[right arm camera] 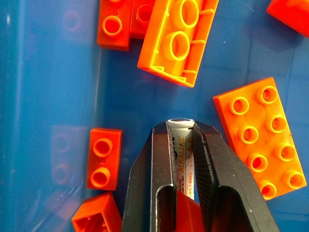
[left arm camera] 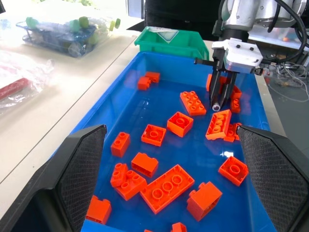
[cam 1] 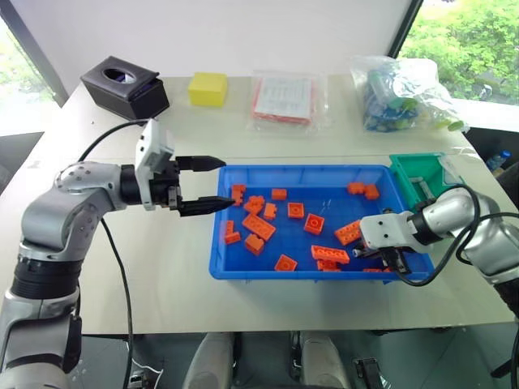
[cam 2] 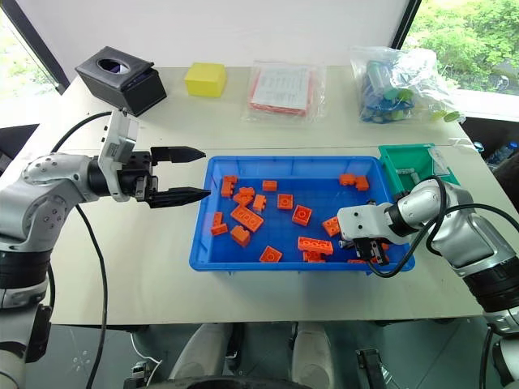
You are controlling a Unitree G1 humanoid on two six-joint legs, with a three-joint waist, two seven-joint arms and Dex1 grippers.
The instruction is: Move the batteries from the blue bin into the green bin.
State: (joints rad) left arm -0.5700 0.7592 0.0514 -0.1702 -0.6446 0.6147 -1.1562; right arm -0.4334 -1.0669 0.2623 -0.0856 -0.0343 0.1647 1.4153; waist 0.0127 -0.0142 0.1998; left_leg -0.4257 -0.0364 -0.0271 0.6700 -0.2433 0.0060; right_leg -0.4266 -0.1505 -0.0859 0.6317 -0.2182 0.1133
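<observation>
Right, I am working the pick step: my right gripper is clamping one of the batteries between its two black fingers, with the grey cylinder lying along them and its end cap poking out just past the tips. In the left wrist view the same gripper is pointing down into the blue bin at its right end, the battery hanging nearly upright above the tray floor and close to several orange bricks. I cannot tell from here whether its tip is touching the floor. My left gripper is hovering with its jaws spread wide and nothing between them, just outside the tray's left wall.

The green bin is sitting just beyond the tray's far right corner, touching or nearly touching it, and I am seeing something pale and slim inside it, too small to name.

As I judge it, the next move is calling for a straight lift until the battery is clearing the blue rim, then a short carry away from me and to the right over the green bin, and only then a release. The grip is narrow, so I am expecting the battery could swing or slip if I rush the lift.
</observation>
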